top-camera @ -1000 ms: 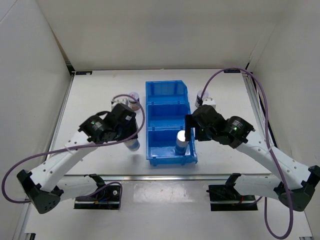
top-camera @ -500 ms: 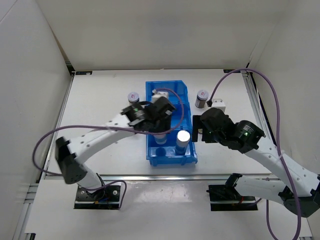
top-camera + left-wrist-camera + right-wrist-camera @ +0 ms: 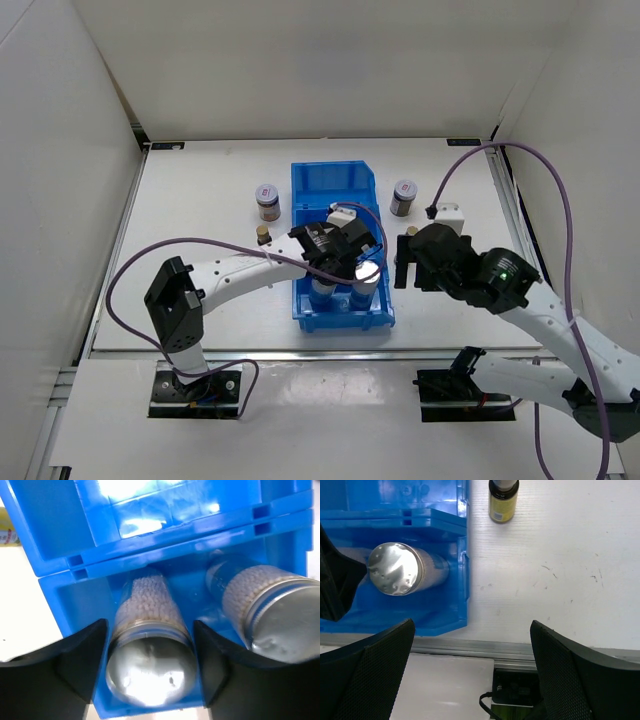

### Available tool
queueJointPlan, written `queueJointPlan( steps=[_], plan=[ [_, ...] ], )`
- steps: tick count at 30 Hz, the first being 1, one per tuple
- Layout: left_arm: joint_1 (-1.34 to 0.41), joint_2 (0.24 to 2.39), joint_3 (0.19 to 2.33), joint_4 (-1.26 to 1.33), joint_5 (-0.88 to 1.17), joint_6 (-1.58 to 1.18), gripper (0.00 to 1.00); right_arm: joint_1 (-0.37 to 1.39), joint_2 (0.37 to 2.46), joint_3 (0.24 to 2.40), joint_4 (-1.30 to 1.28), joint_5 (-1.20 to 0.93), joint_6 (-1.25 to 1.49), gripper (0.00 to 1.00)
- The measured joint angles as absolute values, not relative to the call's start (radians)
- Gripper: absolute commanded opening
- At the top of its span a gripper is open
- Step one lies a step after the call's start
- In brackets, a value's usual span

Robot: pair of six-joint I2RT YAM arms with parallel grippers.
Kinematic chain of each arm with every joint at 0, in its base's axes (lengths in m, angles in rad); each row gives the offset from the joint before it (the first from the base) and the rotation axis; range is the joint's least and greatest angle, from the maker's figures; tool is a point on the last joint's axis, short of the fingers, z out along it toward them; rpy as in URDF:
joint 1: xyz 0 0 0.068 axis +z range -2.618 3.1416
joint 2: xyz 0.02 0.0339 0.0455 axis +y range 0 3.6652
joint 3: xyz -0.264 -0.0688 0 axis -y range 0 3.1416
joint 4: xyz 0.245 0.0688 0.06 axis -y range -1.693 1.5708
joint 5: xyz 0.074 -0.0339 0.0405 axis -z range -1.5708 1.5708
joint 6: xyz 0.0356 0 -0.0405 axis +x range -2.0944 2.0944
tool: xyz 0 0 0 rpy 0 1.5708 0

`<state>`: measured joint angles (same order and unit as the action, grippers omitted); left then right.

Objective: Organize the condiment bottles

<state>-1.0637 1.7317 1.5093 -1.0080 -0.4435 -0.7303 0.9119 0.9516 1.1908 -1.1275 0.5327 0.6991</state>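
Bin: a blue 3-compartment plastic bin (image 3: pixel 335 175) sits mid-way across the white tabletop (image 3: pixel 200 200), its compartments lined up from near to far.
Near compartment: and here are 2 white-blue cylinders with shiny silver caps, standing side by side, caps up. The left-hand cylinder (image 3: pixel 150 672) is on the left and the right-hand cylinder (image 3: pixel 367 271) catches the light on the right.
Left jaws: down inside that near compartment, straddling the left-hand cylinder. 1 black finger (image 3: pixel 75 670) sits close against each side of it, and the other finger is down in the gap between the 2 cylinders. Squeezing or only bracketing it? I cannot tell from here.
Right jaws: spread wide with nothing between them, hanging over bare tabletop just right of the bin's near compartment. The wrist view shows both mesh-textured fingers (image 3: pixel 365 680) well apart.
Jars: 2 squat jars with purple-white lids stand out on the tabletop. The left jar (image 3: pixel 267 197) is just beside the bin's far-left wall, and the right jar (image 3: pixel 404 193) is off the far-right side with a small gap.
Slim bottles: 2 slim dark yellow-labelled bottles are also outside the bin. The left slim bottle (image 3: pixel 263 235) is near the left jar, level with the middle compartment. The right slim bottle (image 3: pixel 503 500) is just beyond the right jaws.
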Motion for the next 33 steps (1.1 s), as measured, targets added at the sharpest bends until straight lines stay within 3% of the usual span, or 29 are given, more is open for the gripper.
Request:
queueJointPlan(
  steps=[1,12,19,28,33],
  plan=[
    [-1.064,1.732,1.502,-1.005,-0.450,-0.731,1.00,0.912,0.961,1.188,-1.127,0.537,0.699,0.99],
    [-1.064,1.690,1.478,-0.982,-0.482,-0.743,1.00,0.853,1.091,1.188,-1.128,0.575,0.697,0.99],
    [-1.028,1.470,1.503,-0.984,-0.495,-0.702,1.00,0.634,1.178,1.201,-1.048,0.507,0.588,0.98],
    [-0.835,1.232,1.438,-1.004,-0.562,-0.628,1.00,0.484,1.457,1.252,-0.868,0.314,0.447,0.66],
    [-0.684,1.158,1.299,-1.031,-0.560,-0.594,1.00,0.464,1.571,1.309,-0.831,0.282,0.411,0.57]
  ],
)
